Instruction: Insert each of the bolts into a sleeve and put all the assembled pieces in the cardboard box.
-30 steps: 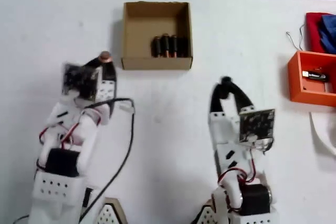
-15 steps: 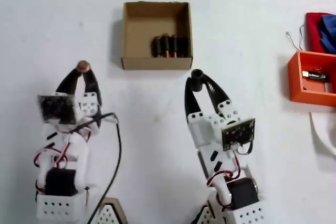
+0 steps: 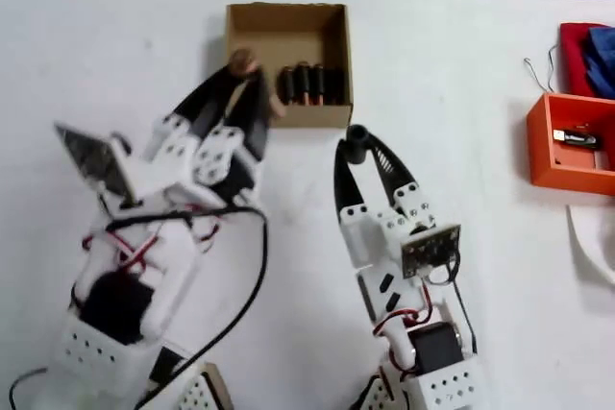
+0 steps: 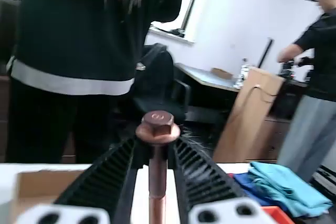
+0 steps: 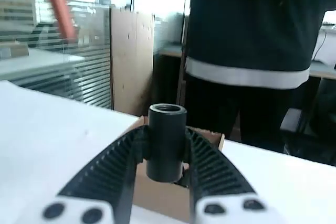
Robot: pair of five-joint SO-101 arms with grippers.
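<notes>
Left gripper [image 3: 240, 74] pinches bolt [image 4: 157, 145] over cardboard box [image 3: 288, 40] arm-side left corner; right gripper [image 3: 356, 138] (clamped on sleeve [image 5: 167, 142]) just beside that wall.

Illumination: bright, diffuse, from overhead. The white table [image 3: 480, 45] glares; soft shadows lie beneath both arms and inside the brown cardboard box [image 3: 317, 114]. The left gripper [image 3: 240, 69] is blurred around the copper-coloured hex-head bolt [image 4: 157, 129] between its fingers. Beyond the black toothed fingers [image 5: 210, 166] gripping the black cylindrical sleeve [image 5: 167, 140], windows [image 5: 94, 3] are overexposed and the room is out of focus.
</notes>
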